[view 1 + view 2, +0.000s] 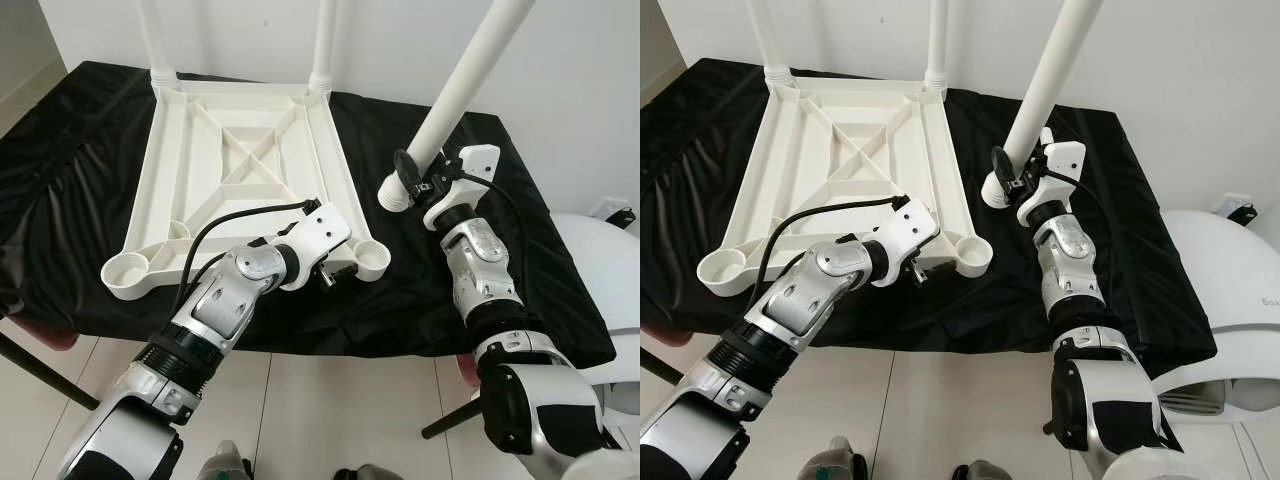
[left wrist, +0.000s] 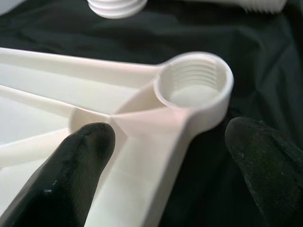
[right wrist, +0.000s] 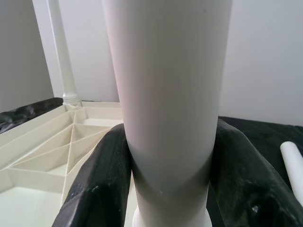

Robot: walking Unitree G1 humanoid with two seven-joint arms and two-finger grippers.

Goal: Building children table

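- The tabletop (image 1: 240, 170) lies upside down on the black cloth (image 1: 560, 290), with two legs (image 1: 322, 45) already standing in its far sockets.
- Both near sockets are empty, so I judge the job about half done.
- My right gripper (image 1: 412, 180) is clamped on a third leg (image 1: 455, 95), held tilted in the air, its threaded end just right of the near right socket (image 1: 372, 258).
- My left gripper (image 2: 165, 156) is spread wide around that corner, holding nothing.
- A fourth leg (image 3: 293, 165) seems to lie on the cloth at the right.
- Left to do: screw in this leg, then the last one.
- I can read no full brand or writing, only some cut-off lettering on the white machine at the right.
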